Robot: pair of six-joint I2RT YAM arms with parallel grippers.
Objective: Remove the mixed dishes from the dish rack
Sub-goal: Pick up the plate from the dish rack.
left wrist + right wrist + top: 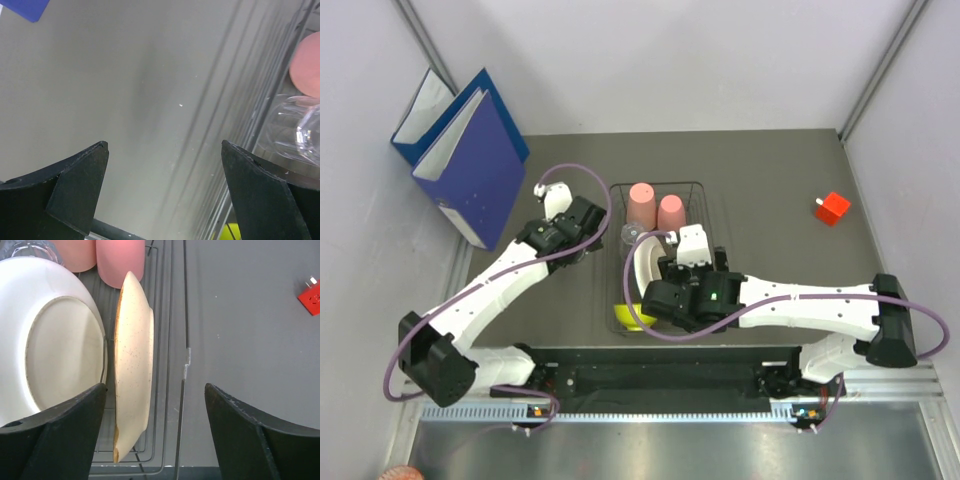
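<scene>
**Black wire dish rack (692, 186) loaded, both grippers open**

Far left stands a blue ring binder (470, 165), its spine label too small to read. The left gripper (164, 145) hangs over bare table beside the rack, jaws wide and empty. The rack holds two pink cups (642, 203), a clear glass (300, 135), a white plate (55, 340), a tan plate (132, 365) and a lime-yellow bowl (630, 318). The right gripper (155, 386) straddles the tan plate, unclamped. Open table reaches the red cube (832, 207).

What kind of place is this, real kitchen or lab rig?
Probably a lab test cell: plain white walls around a grey table, with a dish rack and blue binder as props.
</scene>
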